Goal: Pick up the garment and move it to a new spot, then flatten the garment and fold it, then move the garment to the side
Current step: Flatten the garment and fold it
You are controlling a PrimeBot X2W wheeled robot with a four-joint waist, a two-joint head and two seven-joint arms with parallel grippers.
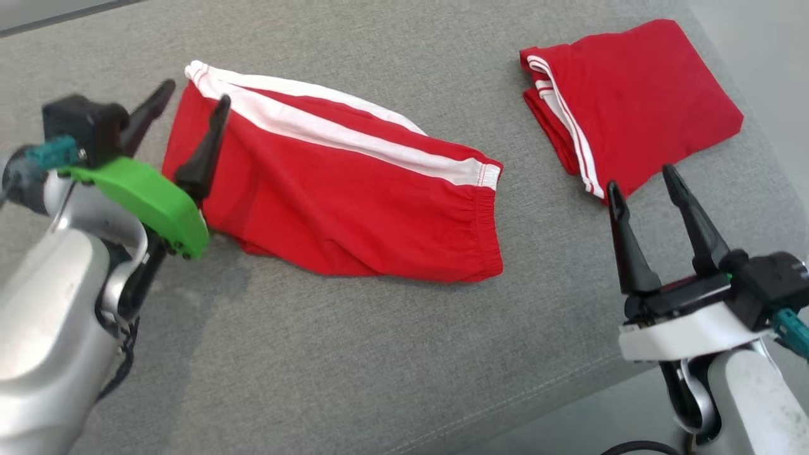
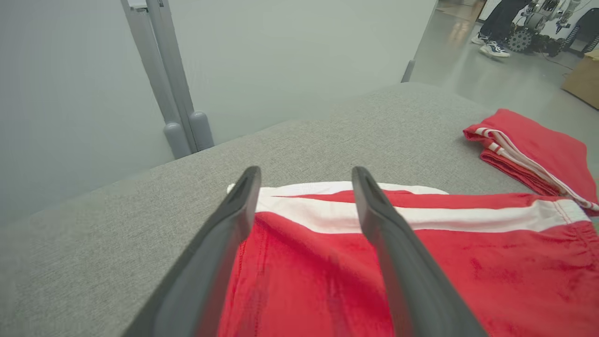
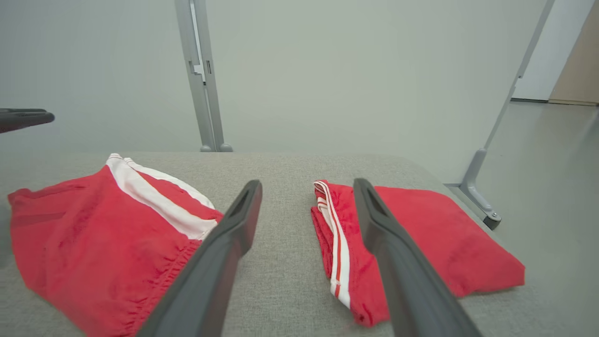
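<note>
Red shorts with white side stripes, the garment (image 1: 354, 208), lie flat on the grey cushioned surface (image 1: 354, 354), folded lengthwise, waistband toward the right. My left gripper (image 1: 194, 93) hovers open over the garment's left end, its fingers straddling the leg hem, nothing between them. In the left wrist view the gripper (image 2: 305, 172) points across the garment (image 2: 468, 262) at the white stripe. My right gripper (image 1: 641, 178) stands open near the front right, clear of the cloth. In the right wrist view that gripper (image 3: 307, 183) aims between the garment (image 3: 93, 243) and a second one.
A second red garment (image 1: 638, 101), folded small, lies at the back right, close to the surface's right edge. Behind the surface stand a grey wall and metal posts (image 2: 173, 93). A person's feet (image 2: 491, 47) and a cardboard box (image 2: 582, 75) are on the floor far off.
</note>
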